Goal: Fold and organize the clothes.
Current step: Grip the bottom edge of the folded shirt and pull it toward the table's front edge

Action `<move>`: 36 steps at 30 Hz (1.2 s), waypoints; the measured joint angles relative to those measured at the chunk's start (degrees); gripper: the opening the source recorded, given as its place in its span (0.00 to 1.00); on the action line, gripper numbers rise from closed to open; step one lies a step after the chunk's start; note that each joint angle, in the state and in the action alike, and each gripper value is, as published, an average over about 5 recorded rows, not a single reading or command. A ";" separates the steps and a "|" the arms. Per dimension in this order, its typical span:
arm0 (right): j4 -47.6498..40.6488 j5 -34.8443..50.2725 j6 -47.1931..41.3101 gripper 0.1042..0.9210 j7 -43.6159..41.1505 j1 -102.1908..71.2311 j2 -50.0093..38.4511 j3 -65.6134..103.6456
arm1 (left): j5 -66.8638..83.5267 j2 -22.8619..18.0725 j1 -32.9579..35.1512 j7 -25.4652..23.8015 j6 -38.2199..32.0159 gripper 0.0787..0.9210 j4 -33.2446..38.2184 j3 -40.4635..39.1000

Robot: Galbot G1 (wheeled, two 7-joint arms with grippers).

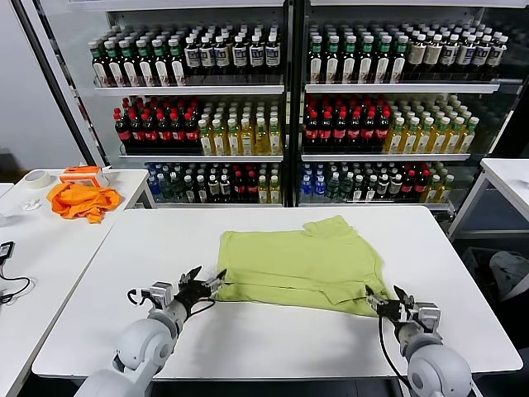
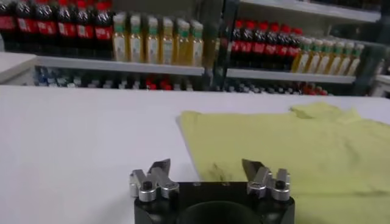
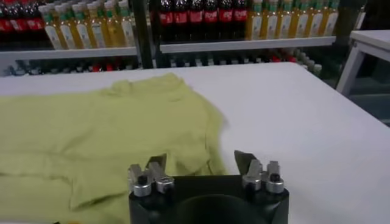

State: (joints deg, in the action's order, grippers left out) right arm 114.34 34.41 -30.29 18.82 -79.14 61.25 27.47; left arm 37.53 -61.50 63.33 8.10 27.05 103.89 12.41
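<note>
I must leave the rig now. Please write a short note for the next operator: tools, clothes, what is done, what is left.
Left tool: open, at the near left corner of the green T-shirt, holding nothing.
Right tool: open, at the near right corner, holding nothing.
T-shirt: lies partly folded on the white table.
Orange cloth: on the side table, untouched.
Left: finish folding and tidy.

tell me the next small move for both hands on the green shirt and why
Probably lower both hands to the near corners and close on them. The left hand and right hand both stand open at the near corners of the lime-green T-shirt, holding nothing. The shirt lies partly folded on the white table with a loose flap near the right hand, so gripping the corners allows the next fold.
</note>
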 measured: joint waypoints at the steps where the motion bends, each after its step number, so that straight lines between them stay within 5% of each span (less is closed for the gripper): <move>1: 0.01 -0.12 0.05 0.88 0.09 -0.24 0.07 0.10 | 0.04 -0.01 0.38 0.32 0.52 0.87 0.49 -0.10; 5: -0.08 -0.28 0.52 0.87 0.05 -0.99 0.39 0.27 | 0.03 -0.11 1.32 1.67 2.15 0.88 1.65 -0.42; 10: -0.44 -0.31 1.08 0.72 -0.22 -1.61 0.81 0.12 | -0.39 -0.04 2.34 2.81 3.53 0.85 2.54 -0.88; 28: -0.17 -0.45 1.33 0.09 -1.60 -2.36 0.58 -0.02 | -3.66 -0.78 2.86 3.52 5.30 0.25 2.75 -2.38; 36: 3.39 -0.99 0.70 0.02 -2.48 -5.76 0.52 0.72 | -4.32 -0.35 4.00 3.16 5.75 0.02 3.90 -1.50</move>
State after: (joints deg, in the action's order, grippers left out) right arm 117.73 33.42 -29.58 16.34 -84.89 61.77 28.19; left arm 33.20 -61.85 67.33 11.26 32.80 107.79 10.91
